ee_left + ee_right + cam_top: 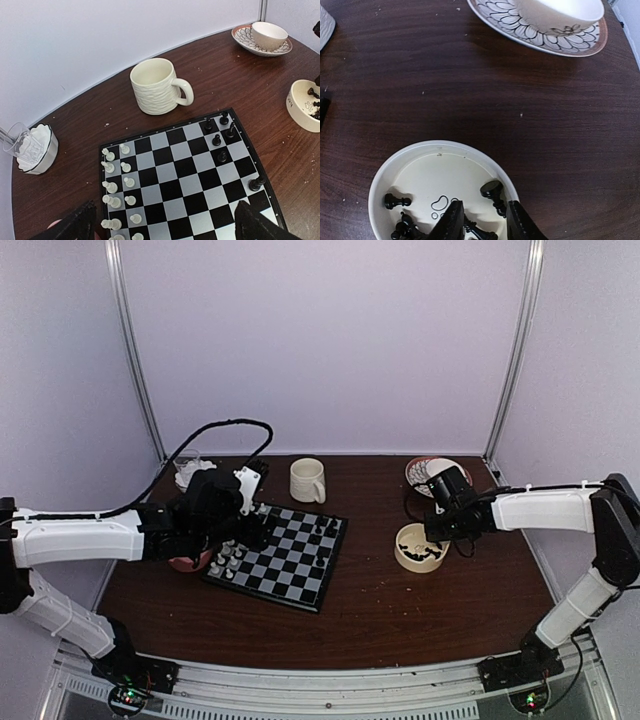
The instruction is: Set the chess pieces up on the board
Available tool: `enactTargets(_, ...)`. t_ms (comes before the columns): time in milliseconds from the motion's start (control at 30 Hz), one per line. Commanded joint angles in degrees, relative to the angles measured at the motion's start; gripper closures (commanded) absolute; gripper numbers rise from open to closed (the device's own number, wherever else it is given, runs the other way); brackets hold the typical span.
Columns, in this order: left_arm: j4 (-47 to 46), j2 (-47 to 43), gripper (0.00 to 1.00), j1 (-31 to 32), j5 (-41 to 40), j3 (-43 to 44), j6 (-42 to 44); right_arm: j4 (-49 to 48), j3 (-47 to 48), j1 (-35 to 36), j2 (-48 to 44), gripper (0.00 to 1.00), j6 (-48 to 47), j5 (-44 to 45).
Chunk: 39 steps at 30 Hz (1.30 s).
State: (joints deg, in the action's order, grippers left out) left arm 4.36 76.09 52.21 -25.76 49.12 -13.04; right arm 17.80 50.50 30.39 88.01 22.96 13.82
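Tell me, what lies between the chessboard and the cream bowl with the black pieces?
Nothing but bare dark wooden table lies between the board and the bowl, which shows most clearly in the top view.

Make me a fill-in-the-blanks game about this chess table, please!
1. The white chess pieces stand on the board in ____ rows.
2. The right gripper dips into a bowl of ____ pieces.
3. Beyond the board stands a cream ____ with a handle.
Missing words: two, black, mug.
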Motion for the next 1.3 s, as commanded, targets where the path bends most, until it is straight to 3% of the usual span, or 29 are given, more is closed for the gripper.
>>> enactTargets(0, -1.2, 1.6, 0.05, -0.4, 0.4, 0.9, -0.1, 1.3, 2.4, -0.3, 1.8, 0.69, 0.8, -3.3)
enactTargets(633, -0.8, 0.8, 0.05, -0.4, 0.3, 0.9, -0.2, 9.7, 8.6, -0.5, 11.5, 0.69, 3.3, 3.3)
enactTargets(967, -0.8, 1.1, 0.05, -0.4, 0.1, 0.9, -0.2, 9.1, 9.4, -1.7, 14.3, 0.72, 3.8, -0.2)
enactTargets(1267, -0.7, 1.7, 0.05, -0.4, -0.4, 1.1, 0.2, 7.4, 9.9, -2.7, 16.0, 0.82, 2.9, -3.4)
